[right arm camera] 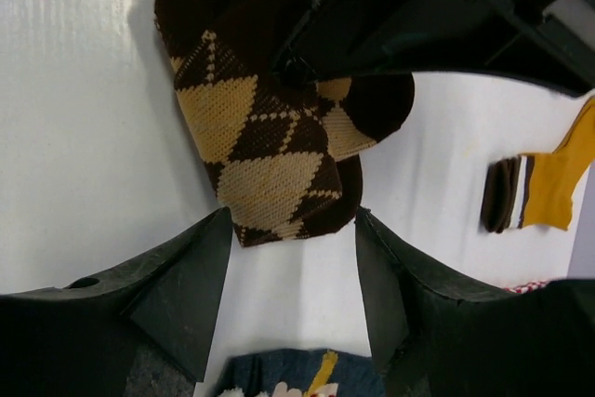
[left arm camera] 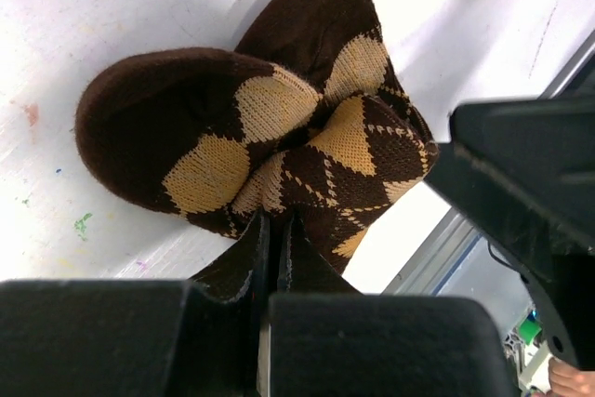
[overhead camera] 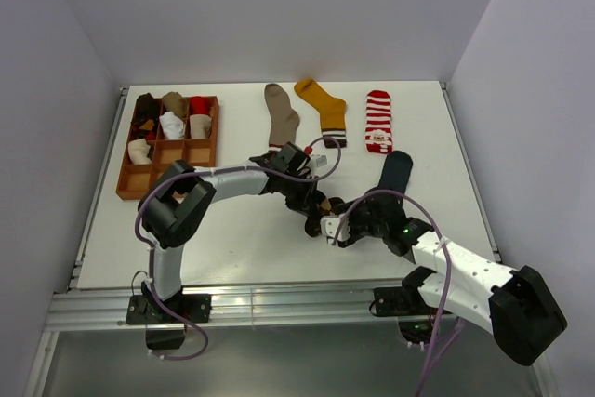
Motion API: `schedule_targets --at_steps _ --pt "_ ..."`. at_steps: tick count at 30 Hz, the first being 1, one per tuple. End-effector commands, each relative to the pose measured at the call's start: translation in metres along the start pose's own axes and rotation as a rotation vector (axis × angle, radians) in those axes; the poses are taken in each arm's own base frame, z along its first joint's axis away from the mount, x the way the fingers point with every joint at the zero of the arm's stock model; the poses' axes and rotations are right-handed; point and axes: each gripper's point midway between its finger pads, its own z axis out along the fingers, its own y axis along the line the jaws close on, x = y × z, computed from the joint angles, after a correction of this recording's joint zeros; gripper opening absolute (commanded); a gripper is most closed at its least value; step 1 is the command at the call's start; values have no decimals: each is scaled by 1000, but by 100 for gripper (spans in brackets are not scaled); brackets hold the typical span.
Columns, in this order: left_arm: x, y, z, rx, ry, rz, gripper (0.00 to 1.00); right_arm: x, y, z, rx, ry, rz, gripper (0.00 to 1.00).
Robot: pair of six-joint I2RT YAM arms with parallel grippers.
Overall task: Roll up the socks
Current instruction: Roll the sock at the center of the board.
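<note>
A brown argyle sock lies bunched on the white table between the two arms, folded over itself. My left gripper is shut on a fold of it, pinched thin between the fingers. My right gripper stands open just short of the sock's cuff end, one finger on each side and not touching it. In the top view the right gripper sits close to the left gripper. At the back lie a taupe sock, a mustard sock and a red-white striped sock.
A navy sock lies right beside the right gripper, its cartoon end under the wrist. A wooden grid tray with several rolled socks stands at the back left. The table's near edge and metal rail run in front of both grippers.
</note>
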Motion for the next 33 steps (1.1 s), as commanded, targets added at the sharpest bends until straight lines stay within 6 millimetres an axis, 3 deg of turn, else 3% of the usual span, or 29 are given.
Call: schedule_targets --at_steps 1,13,20,33 --pt "27 28 12 -71 107 -13 0 -15 -12 -1 38 -19 -76 63" --pt "29 29 16 -23 174 0 0 -15 9 7 -48 10 -186 64" --pt "34 32 19 -16 209 10 0 -17 7 16 -59 19 -242 64" --pt "32 23 22 36 245 -5 0 -23 5 29 -79 -8 -169 57"
